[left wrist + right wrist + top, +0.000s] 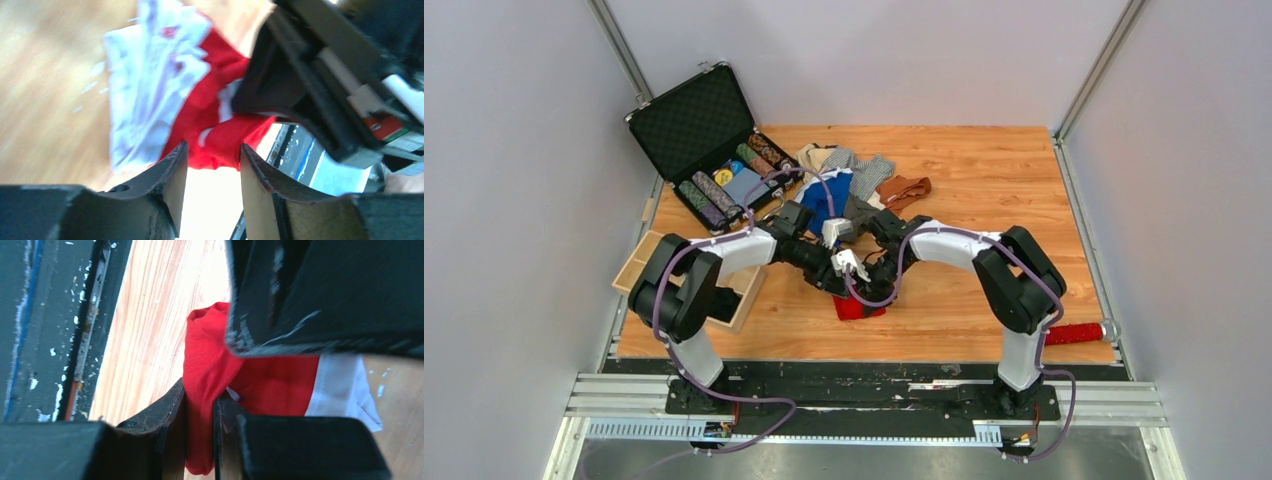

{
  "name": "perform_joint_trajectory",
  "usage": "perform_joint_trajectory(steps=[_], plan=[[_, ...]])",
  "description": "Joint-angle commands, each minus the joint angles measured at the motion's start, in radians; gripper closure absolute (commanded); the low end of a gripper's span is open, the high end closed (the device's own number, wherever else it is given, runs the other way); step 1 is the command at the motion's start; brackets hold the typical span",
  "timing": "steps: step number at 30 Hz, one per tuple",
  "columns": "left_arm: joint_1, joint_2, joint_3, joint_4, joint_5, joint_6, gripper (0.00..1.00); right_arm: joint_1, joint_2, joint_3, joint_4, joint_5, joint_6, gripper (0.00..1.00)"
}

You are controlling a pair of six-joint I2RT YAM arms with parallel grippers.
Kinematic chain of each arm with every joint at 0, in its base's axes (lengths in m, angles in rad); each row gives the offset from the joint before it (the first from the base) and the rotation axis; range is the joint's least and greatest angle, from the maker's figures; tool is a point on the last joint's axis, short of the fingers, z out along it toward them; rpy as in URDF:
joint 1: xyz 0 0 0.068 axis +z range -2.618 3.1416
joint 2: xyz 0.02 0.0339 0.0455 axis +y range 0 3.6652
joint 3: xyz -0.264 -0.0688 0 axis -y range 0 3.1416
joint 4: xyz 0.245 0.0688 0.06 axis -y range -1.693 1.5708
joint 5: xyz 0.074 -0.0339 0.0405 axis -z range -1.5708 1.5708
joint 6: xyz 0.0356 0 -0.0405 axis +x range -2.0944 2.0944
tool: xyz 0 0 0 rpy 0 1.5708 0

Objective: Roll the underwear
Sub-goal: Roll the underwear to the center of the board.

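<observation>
A red underwear [860, 309] with a white band lies on the wooden table near its front edge, where both grippers meet. My right gripper [200, 401] is shut on a fold of this red underwear [280, 382], and the cloth is pinched between its fingers. My left gripper [214, 152] is open, with nothing between its fingers. Its tips stand just short of the red underwear [215, 117]. The right gripper's black body [310, 90] hangs close over the cloth. Further underwear [854, 185] in blue, grey, brown and beige is piled at the back of the table.
An open black case [694, 120] with rows of poker chips stands at the back left. A wooden box [646, 262] sits under the left arm at the table's left edge. A red bristly stick [1079, 332] lies at the front right. The table's front edge [864, 355] is close by.
</observation>
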Motion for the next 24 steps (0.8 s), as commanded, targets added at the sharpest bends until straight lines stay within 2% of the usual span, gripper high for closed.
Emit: perform_joint_trajectory(steps=[1, 7, 13, 17, 19, 21, 24], plan=[[0.108, -0.024, 0.031, -0.035, -0.157, -0.164, 0.48, -0.009, 0.145, 0.042, -0.3, 0.056, 0.019, 1.0], [0.22, -0.104, 0.107, -0.098, -0.266, -0.184, 0.46, -0.011, 0.32, 0.172, -0.41, 0.051, 0.091, 1.0], [0.207, -0.36, 0.084, -0.051, -0.447, -0.049, 0.44, -0.012, 0.544, 0.337, -0.537, 0.005, 0.208, 1.0], [0.093, -0.555, -0.021, -0.011, -0.563, 0.235, 0.44, -0.014, 0.647, 0.407, -0.551, 0.034, 0.326, 1.0], [-0.001, -0.66, -0.113, 0.02, -0.596, 0.459, 0.43, -0.016, 0.696, 0.441, -0.558, 0.057, 0.386, 1.0], [-0.103, -0.748, -0.214, 0.057, -0.614, 0.621, 0.36, -0.022, 0.748, 0.48, -0.572, 0.062, 0.427, 1.0], [-0.245, -0.823, -0.342, 0.078, -0.584, 0.808, 0.33, -0.028, 0.826, 0.538, -0.603, 0.084, 0.5, 1.0]])
